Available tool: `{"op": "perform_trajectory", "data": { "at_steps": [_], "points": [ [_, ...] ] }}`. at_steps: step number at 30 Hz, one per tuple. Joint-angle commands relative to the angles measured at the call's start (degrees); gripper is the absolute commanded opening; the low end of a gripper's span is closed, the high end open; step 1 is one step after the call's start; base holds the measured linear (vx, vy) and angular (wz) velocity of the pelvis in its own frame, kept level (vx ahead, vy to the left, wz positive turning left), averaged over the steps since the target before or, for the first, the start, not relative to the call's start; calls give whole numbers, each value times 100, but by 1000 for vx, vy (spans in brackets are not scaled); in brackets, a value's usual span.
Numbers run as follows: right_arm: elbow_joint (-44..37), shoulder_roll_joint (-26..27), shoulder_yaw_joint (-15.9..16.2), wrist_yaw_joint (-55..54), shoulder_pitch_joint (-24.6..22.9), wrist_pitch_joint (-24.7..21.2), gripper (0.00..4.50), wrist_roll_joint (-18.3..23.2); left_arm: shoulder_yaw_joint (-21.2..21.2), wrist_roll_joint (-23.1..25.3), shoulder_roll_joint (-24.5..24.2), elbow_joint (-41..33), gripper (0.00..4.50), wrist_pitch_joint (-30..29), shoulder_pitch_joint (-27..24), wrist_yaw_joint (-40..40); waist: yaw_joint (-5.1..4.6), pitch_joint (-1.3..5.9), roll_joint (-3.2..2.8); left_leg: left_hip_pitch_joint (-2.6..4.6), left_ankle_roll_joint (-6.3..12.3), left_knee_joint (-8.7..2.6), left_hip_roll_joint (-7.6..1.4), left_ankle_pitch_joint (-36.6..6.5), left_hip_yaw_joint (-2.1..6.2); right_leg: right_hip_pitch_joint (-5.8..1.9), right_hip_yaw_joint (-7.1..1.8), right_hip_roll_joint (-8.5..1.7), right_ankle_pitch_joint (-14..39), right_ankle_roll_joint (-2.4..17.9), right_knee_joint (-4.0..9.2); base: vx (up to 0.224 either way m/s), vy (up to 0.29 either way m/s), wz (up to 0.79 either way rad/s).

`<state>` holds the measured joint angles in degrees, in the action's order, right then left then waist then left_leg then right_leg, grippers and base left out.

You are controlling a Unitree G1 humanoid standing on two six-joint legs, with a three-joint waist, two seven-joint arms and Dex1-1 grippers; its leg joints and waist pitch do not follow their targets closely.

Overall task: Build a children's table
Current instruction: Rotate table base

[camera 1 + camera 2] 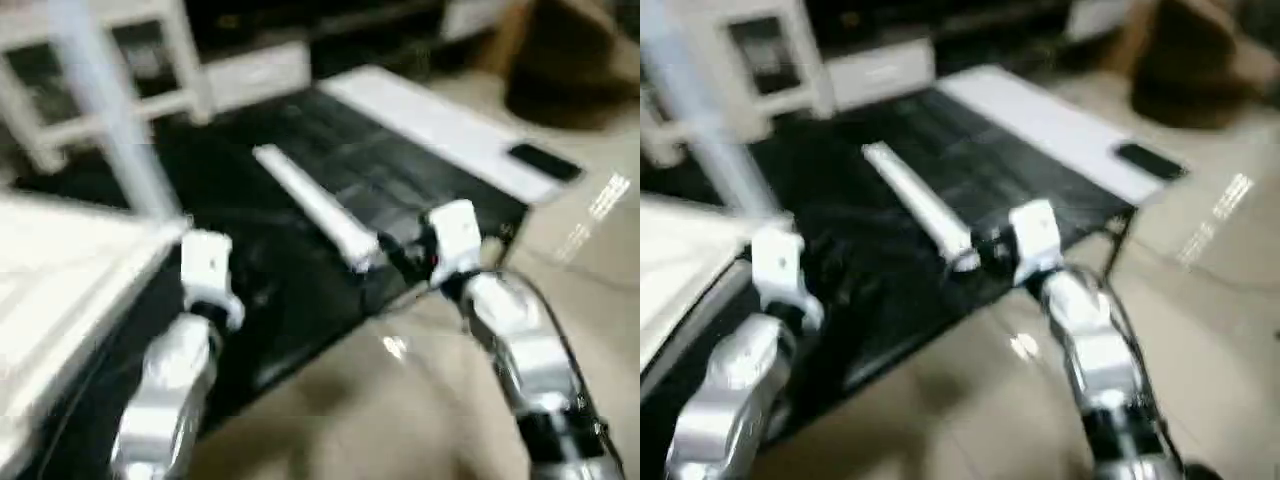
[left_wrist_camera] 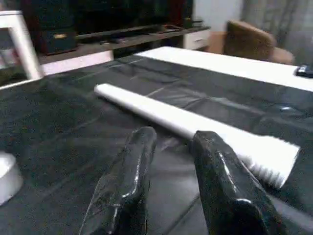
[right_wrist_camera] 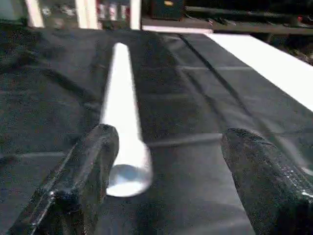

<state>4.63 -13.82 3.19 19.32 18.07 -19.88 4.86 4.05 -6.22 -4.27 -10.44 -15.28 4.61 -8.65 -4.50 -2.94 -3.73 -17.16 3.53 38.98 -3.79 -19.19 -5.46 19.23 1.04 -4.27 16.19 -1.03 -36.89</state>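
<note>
One white leg (image 1: 315,208) is seen lying flat on the black sheet (image 2: 58,127), its threaded end near the table's front edge. The right gripper (image 3: 166,176) is held wide open at that end, one finger (image 3: 83,171) just beside the tube, nothing gripped. The left gripper (image 2: 171,186) is held partly open and empty, the leg lying beyond it. The white tabletop (image 1: 60,290) is seen at the left, with a second leg (image 1: 110,110) upright there. Bare sheet surrounds the lying leg.

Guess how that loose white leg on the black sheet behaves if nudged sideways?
The leg looks round, smooth and tapered, so it would probably roll, curving rather than tracking straight. It reads as a hollow stiff tube, likely light. The black sheet may slow it.
</note>
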Motion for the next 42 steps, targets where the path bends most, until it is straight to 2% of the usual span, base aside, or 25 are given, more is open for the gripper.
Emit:
{"op": "perform_trajectory", "data": {
  "at_steps": [1, 4, 5, 6, 7, 8, 9, 11, 12, 13, 14, 15, 17, 19, 21, 26, 27, 29, 32, 33, 35, 37, 38, 40, 42],
  "points": [
    [-151, 60, 76, 117, 157, -19, 366, 43, -66, 37, -111, -117, 154, -74, -26, -7, 247, 410, 298, -898, 741, 480, 69, 244, 18, -1028, -865, -791, 1466, 536, 816, 242, -109, 3],
    [-185, 22, 132, 198, 221, -77, 366, 73, -68, 40, -117, -125, 154, -81, -25, 12, 326, 389, 127, -1100, 403, 222, -152, 1408, 70, -987, -459, -560, 30, 1247, 862, 241, -54, 5],
    [-186, 20, 135, 202, 222, -78, 366, 75, -68, 41, -117, -126, 154, -82, -25, 12, 351, 359, -103, -1000, 552, -307, -323, 1791, 74, -918, -105, -277, 490, 1137, 883, 239, -7, -6],
    [-199, 5, 155, 231, 236, -89, 366, 89, -69, 45, -114, -131, 154, -85, -25, 16, 217, 326, -450, -286, 545, -691, -628, 1290, 258, -594, 288, 130, 905, 596, 731, 230, 50, -7],
    [-213, -2, 174, 268, 247, -99, 366, 108, -76, 47, -115, -134, 154, -87, -24, 17, 217, 326, -450, -286, 545, -691, -628, 1290, 258, -594, 288, 130, 905, 596, 731, 230, 50, -7],
    [-219, -5, 182, 283, 252, -103, 366, 116, -79, 47, -115, -135, 154, -87, -24, 18, -52, 299, -605, 109, 987, -1018, -1130, -1013, 944, -79, 350, 339, 1327, 355, -378, 272, 82, -12],
    [-467, -55, 362, 677, 270, -285, 366, 249, -139, 11, -82, -200, 154, -69, -53, 60, -40, 454, -429, 517, 1811, -767, -1219, -734, 1053, 418, 170, 168, 776, -312, -624, 285, 55, -2],
    [-554, -70, 425, 792, 267, -326, 366, 282, -150, 1, -78, -233, 154, -81, -65, 68, -94, 441, -376, 475, 2149, -688, -1104, 1093, 1026, 572, 158, 123, 344, -704, -715, 257, 47, 1],
    [-634, -99, 529, 877, 271, -268, 366, 225, -145, 30, -112, -272, 154, -148, -76, 86, 11, 429, -198, 241, 2177, -605, -1065, 4496, 768, 685, -73, -48, -794, -895, -577, 193, 1, -7],
    [-638, -100, 534, 881, 271, -264, 366, 221, -144, 32, -114, -274, 154, -152, -76, 88, 11, 429, -198, 241, 2177, -605, -1065, 4496, 768, 685, -73, -48, -794, -895, -577, 193, 1, -7],
    [-655, -101, 560, 919, 272, -260, 366, 226, -146, 18, -126, -305, 154, -170, -98, 74, 212, 466, 212, -93, 1359, -160, -402, 4703, 314, 522, -462, -456, -3342, -155, 336, 60, -38, 1],
    [-654, -66, 538, 890, 281, -283, 366, 245, -161, -20, -129, -340, 154, -168, -130, 53, 309, 525, 346, -689, 814, 176, -15, 2174, 213, -42, -799, -906, -4536, -120, 283, -18, -53, 11],
    [-624, 29, 427, 853, 314, -432, 366, 386, -176, -153, -171, -417, 154, -163, -249, -88, 362, 555, 337, -623, -15, -70, -78, 1458, 160, -105, -441, -716, -6523, 330, 214, 3, -65, 6],
    [-651, -20, 472, 915, 317, -423, 366, 393, -159, -144, -249, -467, 154, -185, -349, -191, 431, 518, 149, -608, -239, -217, -204, 1296, 184, -69, -347, -582, -5705, 586, 302, 18, -67, -6],
    [-687, -65, 504, 975, 303, -491, 366, 396, -176, -133, -313, -562, 154, -209, -487, -239, 394, 366, -122, -347, -208, -659, -872, -36, 292, 127, -107, -201, -928, 1325, 447, 0, 0, 0],
    [-688, -143, 628, 993, 249, -335, 366, 198, -259, -150, -241, -629, 154, -228, -530, -121, 370, 145, -12, -37, -772, -755, -785, -2763, -60, 412, -60, -286, 2614, 813, 898, -63, 14, 21],
    [-680, -141, 632, 986, 246, -310, 366, 169, -271, -139, -225, -640, 154, -235, -530, -86, 367, 132, -19, -45, -831, -774, -795, -2895, -38, 411, -45, -312, 2987, 597, 932, -83, 24, 16],
    [-659, -3, 499, 815, 234, -419, 366, 240, -331, -94, -152, -701, 154, -272, -498, 109, 385, 132, -105, -597, -736, -1058, -724, -3145, 363, -22, 264, -461, 2708, 677, 641, -77, 26, 20],
    [-673, 56, 505, 745, 178, -418, 366, 249, -368, -104, -88, -763, 154, -344, -464, 241, 232, 184, -255, -540, -1369, -1235, -846, -3530, 929, -111, 459, -270, 991, 682, 384, -70, -6, 50],
    [-670, 77, 526, 734, 140, -396, 366, 262, -346, -71, -106, -772, 154, -370, -437, 240, 152, 155, -281, -441, -1318, -1434, -995, -3513, 1314, -46, 438, -102, 472, 644, 90, -20, -68, 59],
    [-661, 113, 507, 684, 120, -392, 366, 280, -346, -52, -104, -766, 154, -392, -405, 251, 188, 112, -296, -362, -1130, -1567, -1067, -3524, 1560, 65, 334, 42, 606, 589, -230, -18, -97, 67],
    [-617, 162, 449, 602, 116, -384, 366, 309, -363, -38, -85, -761, 154, -418, -372, 266, 211, 218, -171, -378, -562, -1405, -606, -2739, 1706, 72, -16, 77, 1135, 1048, -180, -23, -206, 81],
    [-571, 203, 386, 551, 123, -377, 366, 324, -377, -18, -71, -763, 154, -445, -355, 292, 252, 303, -105, -492, -320, -1131, -236, -2044, 1613, -34, -123, -72, 1454, 1924, 256, -45, -267, 67],
    [-479, 256, 275, 447, 145, -326, 366, 309, -397, 21, -60, -759, 154, -526, -331, 393, 452, 348, 207, -726, -224, 529, 223, -986, 644, -80, -100, -708, 2645, 3365, 1196, -56, -286, 62],
    [-467, 268, 255, 422, 143, -317, 366, 306, -401, 47, -66, -744, 154, -553, -324, 438, 447, 112, 209, -933, -86, 1298, -199, -477, 2, -45, 287, -980, 3723, 2604, 1143, -58, -239, 43]
  ]
}}
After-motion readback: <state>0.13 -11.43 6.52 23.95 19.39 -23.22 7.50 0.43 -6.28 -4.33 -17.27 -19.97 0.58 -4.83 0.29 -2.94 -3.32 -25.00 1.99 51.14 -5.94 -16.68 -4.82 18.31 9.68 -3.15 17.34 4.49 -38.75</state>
